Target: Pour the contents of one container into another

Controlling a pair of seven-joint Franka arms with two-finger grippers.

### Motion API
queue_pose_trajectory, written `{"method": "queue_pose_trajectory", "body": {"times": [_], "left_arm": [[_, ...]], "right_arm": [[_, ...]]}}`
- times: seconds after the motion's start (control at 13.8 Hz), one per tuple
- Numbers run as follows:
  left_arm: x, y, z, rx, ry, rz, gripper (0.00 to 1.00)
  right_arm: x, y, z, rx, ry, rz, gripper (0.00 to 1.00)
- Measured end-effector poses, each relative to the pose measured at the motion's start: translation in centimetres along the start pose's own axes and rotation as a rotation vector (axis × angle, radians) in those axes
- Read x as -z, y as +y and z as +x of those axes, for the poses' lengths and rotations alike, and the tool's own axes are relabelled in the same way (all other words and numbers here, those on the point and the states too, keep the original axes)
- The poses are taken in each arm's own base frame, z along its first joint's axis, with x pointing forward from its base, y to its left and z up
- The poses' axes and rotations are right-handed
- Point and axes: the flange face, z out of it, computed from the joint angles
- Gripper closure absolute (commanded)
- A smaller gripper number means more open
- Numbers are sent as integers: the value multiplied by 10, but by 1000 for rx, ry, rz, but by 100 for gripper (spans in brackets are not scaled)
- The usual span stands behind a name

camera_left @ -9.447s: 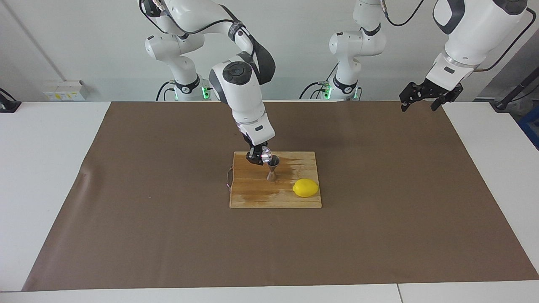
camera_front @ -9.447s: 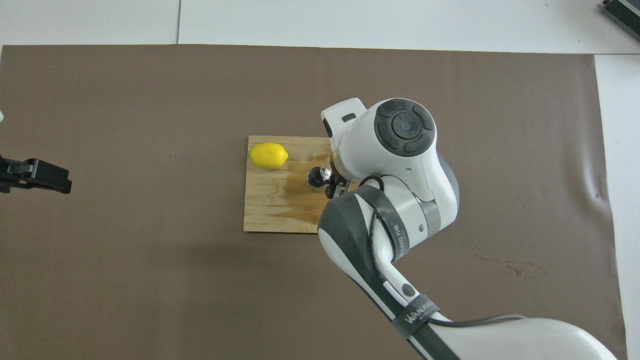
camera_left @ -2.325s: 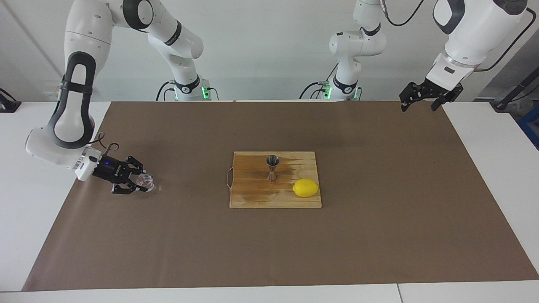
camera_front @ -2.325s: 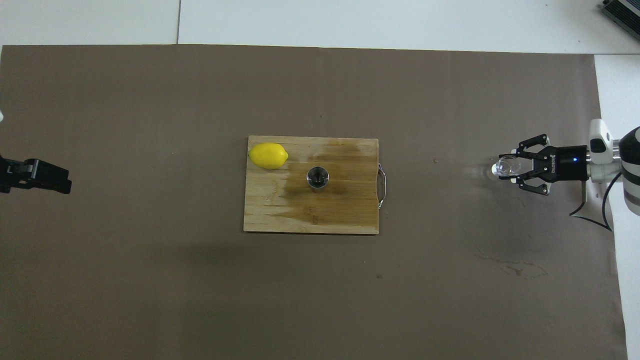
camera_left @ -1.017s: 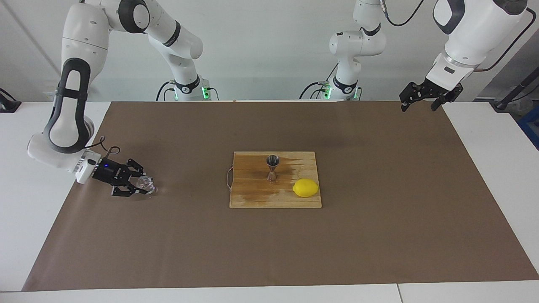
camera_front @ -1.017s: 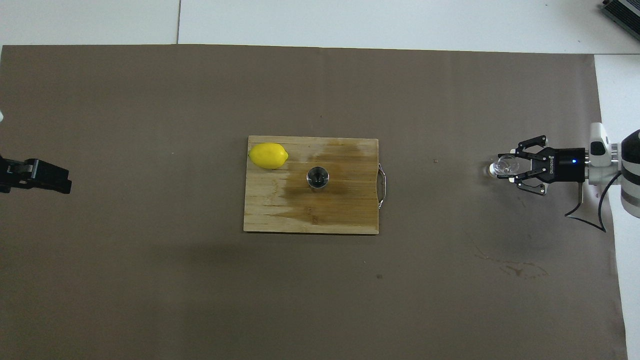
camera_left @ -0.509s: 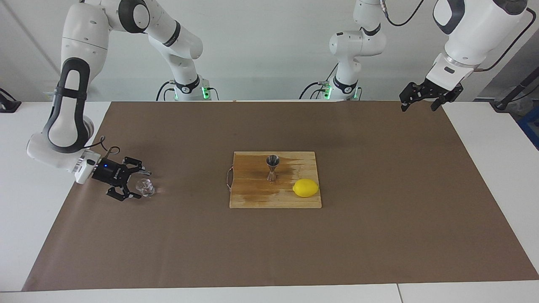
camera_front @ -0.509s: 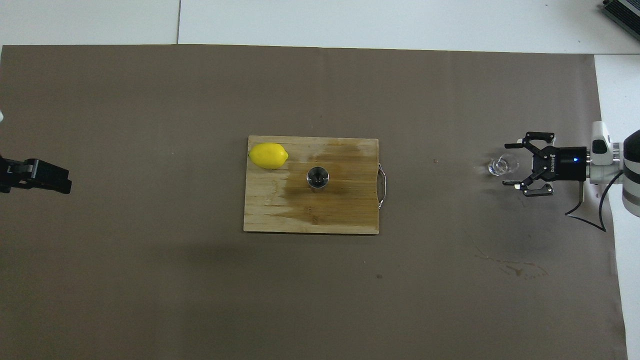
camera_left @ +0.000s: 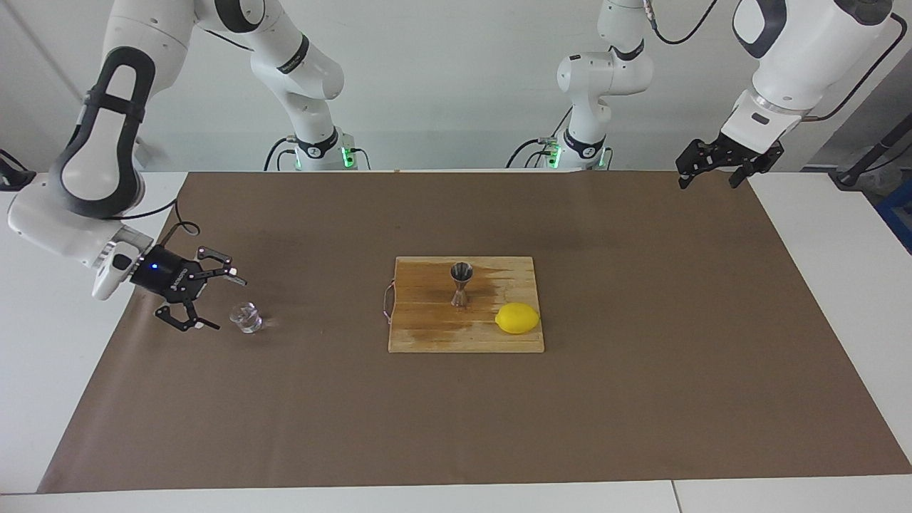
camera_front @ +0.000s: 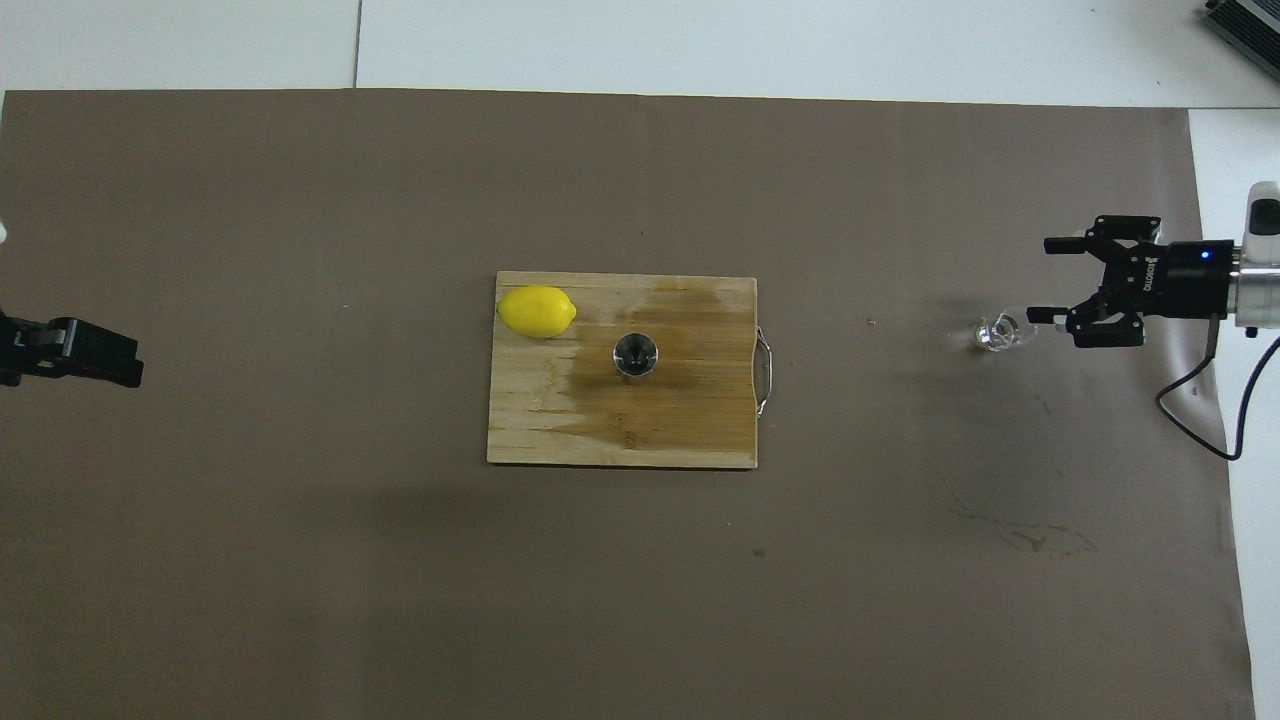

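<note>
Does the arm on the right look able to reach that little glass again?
Probably yes. The right gripper hangs open just beside the small glass, which stands alone on the brown mat, toward the right arm's end of the table. Nothing lies between them.

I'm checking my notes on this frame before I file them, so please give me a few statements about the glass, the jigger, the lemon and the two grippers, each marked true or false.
1. The small glass stands on the brown paper, off the cutting board. True.
2. The right gripper is shut on the glass. False: it is open, beside the glass and clear of it.
3. The jigger stands upright on the cutting board. True.
4. The lemon lies in the jigger. False: it lies on the board beside it.
5. The left gripper holds the lemon. False: it waits over the paper's corner, holding nothing.
</note>
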Motion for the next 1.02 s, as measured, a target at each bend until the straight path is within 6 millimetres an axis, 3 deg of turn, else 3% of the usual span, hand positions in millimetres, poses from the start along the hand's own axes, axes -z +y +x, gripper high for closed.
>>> {"method": "queue_pose_trajectory", "body": {"times": [0.22,0.51,0.73,1.02], "left_arm": [[0,0,0,0,0,0,0],[0,0,0,0,0,0,0],[0,0,0,0,0,0,0],[0,0,0,0,0,0,0]], "right_arm": [[0,-27,47,-284,-71,-45,0],[13,-58,89,-558,-206,-214,0],[30,-78,107,-718,-322,-410,0],[53,-86,115,-845,-370,-605,0]]}}
